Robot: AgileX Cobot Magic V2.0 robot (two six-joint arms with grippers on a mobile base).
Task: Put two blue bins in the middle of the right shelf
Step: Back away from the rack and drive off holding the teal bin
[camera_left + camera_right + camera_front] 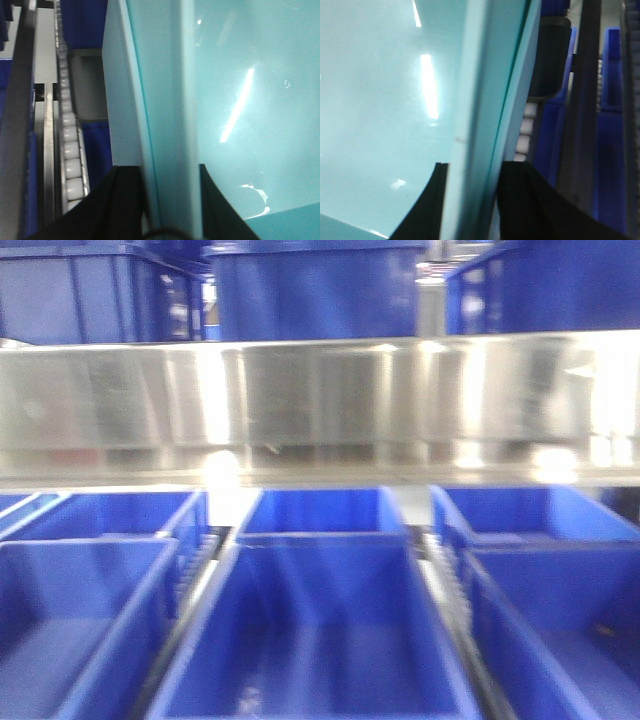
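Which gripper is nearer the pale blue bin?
Neither; it's a tie. The left gripper straddles a wall of the pale blue bin, and the right gripper does likewise.

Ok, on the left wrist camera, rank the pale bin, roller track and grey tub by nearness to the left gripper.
1. The pale blue bin, its wall between the fingers of the left gripper.
2. The roller track, just to its left.
3. The grey tub, farther along, upper left.

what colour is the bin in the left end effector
The bin is pale sky-blue, near cyan; clearest in the left wrist view.
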